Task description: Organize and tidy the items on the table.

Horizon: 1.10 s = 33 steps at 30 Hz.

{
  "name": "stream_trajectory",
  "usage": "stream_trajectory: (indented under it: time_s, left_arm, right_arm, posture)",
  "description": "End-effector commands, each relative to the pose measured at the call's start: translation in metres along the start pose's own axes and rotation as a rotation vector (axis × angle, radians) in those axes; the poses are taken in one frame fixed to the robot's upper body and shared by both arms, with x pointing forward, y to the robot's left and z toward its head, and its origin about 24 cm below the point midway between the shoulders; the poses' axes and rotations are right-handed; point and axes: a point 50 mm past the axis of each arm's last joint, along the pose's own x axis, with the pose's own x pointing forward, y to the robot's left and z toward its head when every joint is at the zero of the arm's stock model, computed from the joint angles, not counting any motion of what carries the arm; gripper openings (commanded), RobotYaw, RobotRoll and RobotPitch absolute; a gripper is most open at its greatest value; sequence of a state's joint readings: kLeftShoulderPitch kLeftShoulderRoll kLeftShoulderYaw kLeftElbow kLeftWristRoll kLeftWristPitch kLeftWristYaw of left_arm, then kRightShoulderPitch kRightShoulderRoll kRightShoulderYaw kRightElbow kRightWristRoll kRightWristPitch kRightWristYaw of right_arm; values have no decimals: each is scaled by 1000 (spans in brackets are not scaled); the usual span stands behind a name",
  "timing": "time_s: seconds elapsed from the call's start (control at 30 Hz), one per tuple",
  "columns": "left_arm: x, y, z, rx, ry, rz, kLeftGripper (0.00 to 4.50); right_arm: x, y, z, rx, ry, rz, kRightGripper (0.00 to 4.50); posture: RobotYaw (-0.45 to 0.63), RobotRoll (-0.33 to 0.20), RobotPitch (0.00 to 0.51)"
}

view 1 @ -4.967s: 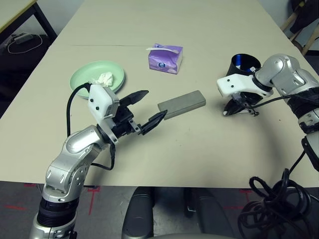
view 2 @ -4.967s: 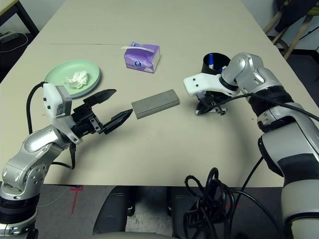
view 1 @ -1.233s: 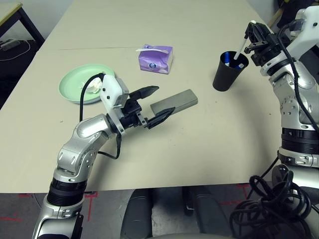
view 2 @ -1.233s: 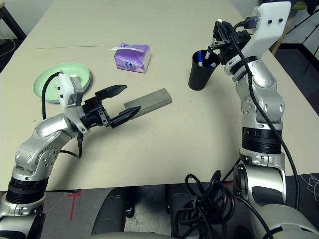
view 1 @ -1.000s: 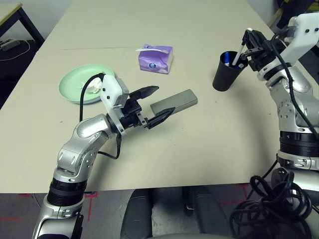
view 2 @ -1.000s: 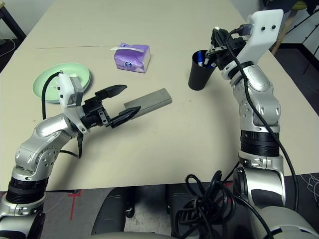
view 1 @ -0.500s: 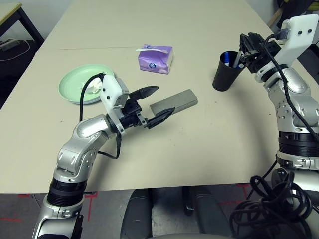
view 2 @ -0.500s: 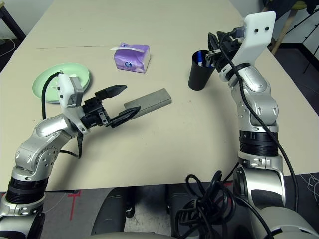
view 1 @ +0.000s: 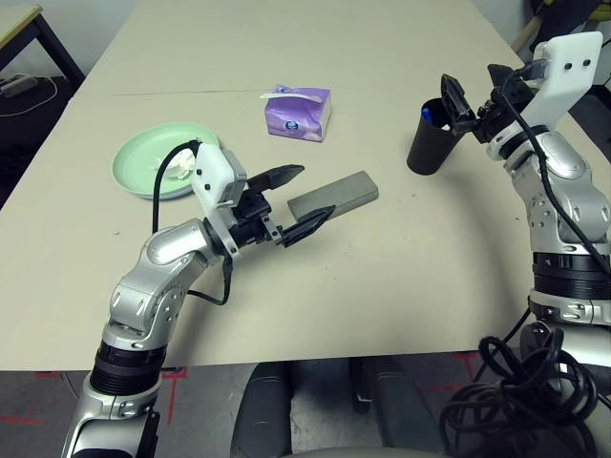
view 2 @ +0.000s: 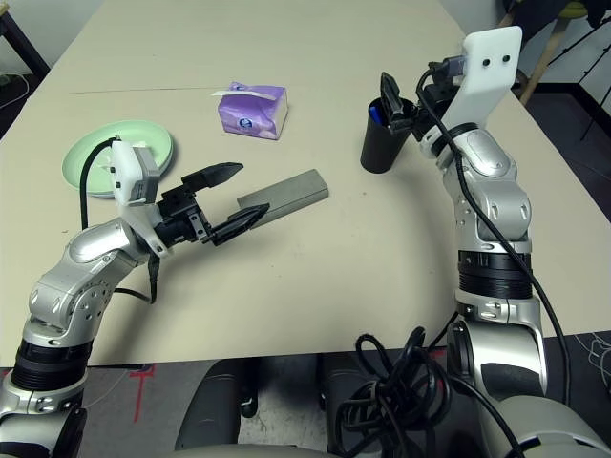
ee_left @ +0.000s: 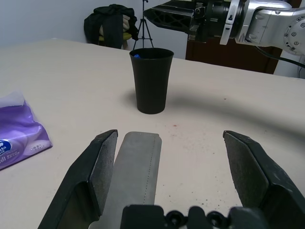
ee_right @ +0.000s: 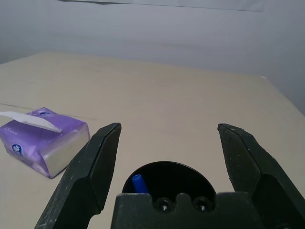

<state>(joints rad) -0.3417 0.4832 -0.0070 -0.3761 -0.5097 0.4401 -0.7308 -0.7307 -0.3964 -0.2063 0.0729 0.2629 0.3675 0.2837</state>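
The grey oblong glasses case (view 1: 334,196) lies slantwise mid-table. My left gripper (view 1: 313,192) is open at its near end, and the left wrist view shows the case (ee_left: 136,176) between the fingers, close to one of them. The black cup (view 1: 427,143) stands upright at the right. My right gripper (view 1: 475,91) hovers open just above its rim, nothing between its fingers. In the right wrist view a blue tip (ee_right: 137,182) shows inside the cup (ee_right: 167,179). The pale green plate (view 1: 153,159) sits at the left, behind my left wrist.
A purple tissue box (view 1: 298,112) stands behind the case, between plate and cup. A dark-legged side table (view 1: 24,24) is off the table's far left corner. Black cables (view 1: 520,391) hang below the front edge at the right.
My right gripper rose over the black cup with the white pen and opened wide. The pen is no longer between its fingers. The left arm has moved a little.
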Motion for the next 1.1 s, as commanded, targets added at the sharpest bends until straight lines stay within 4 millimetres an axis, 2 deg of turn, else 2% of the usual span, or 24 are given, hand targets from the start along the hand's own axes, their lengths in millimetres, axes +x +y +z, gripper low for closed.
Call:
stream_trajectory:
  time_s: [0.03,0.23,0.43,0.6,0.9,1.1]
  left_arm:
    - [0,-2,0,6,0,0,4500]
    - [-1,10,5,35,-36,97,4500]
    - [-10,39,22,60,-171,426,4500]
    - [-29,57,31,97,-233,691,4500]
    - [-59,66,28,111,-234,953,4500]
    - [-72,60,9,68,-171,1021,4500]
  right_arm:
    - [3,-1,5,-25,-24,3,4458]
    - [8,-8,13,-39,-53,-35,4458]
    - [5,-17,8,-4,-35,-117,4458]
    - [-2,-30,2,10,-2,-213,4458]
    - [-22,-57,-18,20,42,-322,4458]
    - [-40,-66,-38,49,93,-336,4458]
  posture:
    - [7,0,174]
    - [10,0,164]
    - [29,0,160]
    - [44,0,159]
    - [46,0,157]
    - [46,0,158]
